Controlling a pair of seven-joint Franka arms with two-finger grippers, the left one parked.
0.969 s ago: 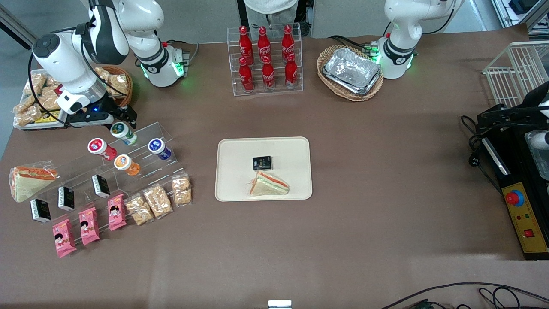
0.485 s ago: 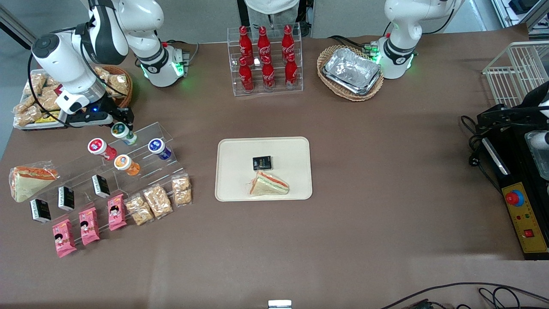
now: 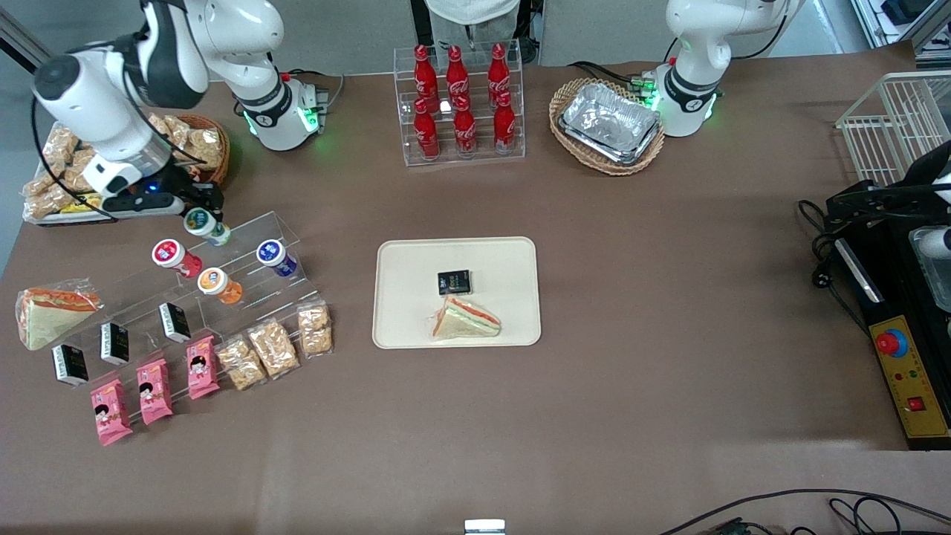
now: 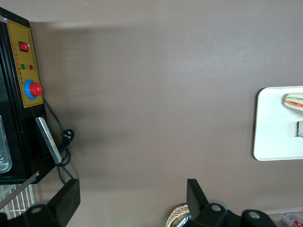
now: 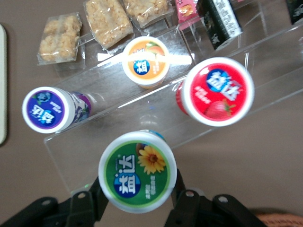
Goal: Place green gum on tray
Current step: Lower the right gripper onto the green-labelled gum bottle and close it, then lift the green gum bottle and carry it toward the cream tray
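Observation:
The green gum (image 3: pixel 202 225) is a small canister with a green label on a white lid. It is held between the fingers of my right gripper (image 3: pixel 199 215), which is shut on it, just above the top step of the clear acrylic riser (image 3: pixel 245 260). In the right wrist view the gum (image 5: pixel 137 171) fills the space between the two black fingers (image 5: pixel 179 193) of the gripper (image 5: pixel 137 189). The cream-beige tray (image 3: pixel 416 297) lies mid-table, toward the parked arm from the riser, with a sandwich (image 3: pixel 466 319) and a small black box (image 3: pixel 454 281) on it.
On the riser stand red-lidded (image 3: pixel 170 254), orange-lidded (image 3: pixel 214 282) and blue-lidded (image 3: pixel 273 255) canisters. Nearer the front camera lie black boxes, pink packets and cracker packs (image 3: pixel 273 348). A cola bottle rack (image 3: pixel 461 104), a basket with foil trays (image 3: pixel 608 122) and snack baskets (image 3: pixel 67 171) stand farther away.
The gripper closed around the green gum and has lifted it slightly off the riser's top step, shifting it a little toward the working arm's end.

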